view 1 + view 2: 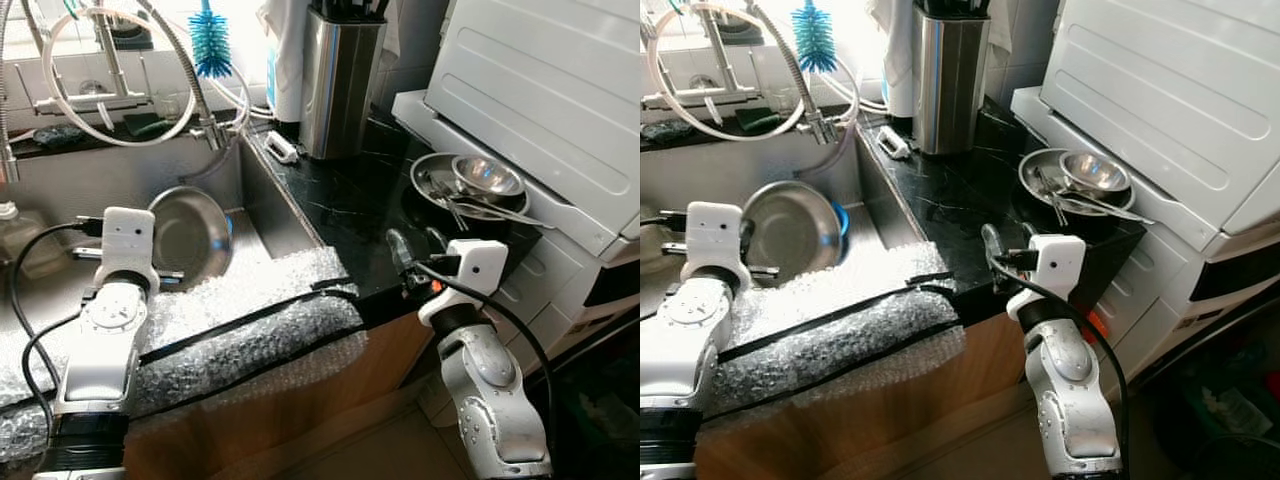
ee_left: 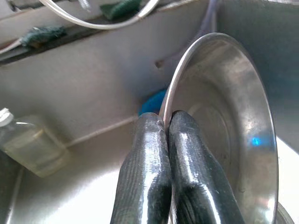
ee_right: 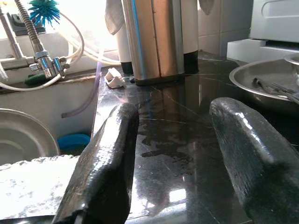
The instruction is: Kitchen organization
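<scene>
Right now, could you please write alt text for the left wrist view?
The left gripper is shut on the rim of a steel bowl, held on edge over the sink. A clear bottle stands nearby.

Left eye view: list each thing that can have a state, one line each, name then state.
Left gripper: shut on the pan's rim.
Pan: tilted on edge in the sink.
Right gripper: open, empty, over the counter.
Bowl: upright, resting in a plate with cutlery.
Brush: hanging upright.
</scene>
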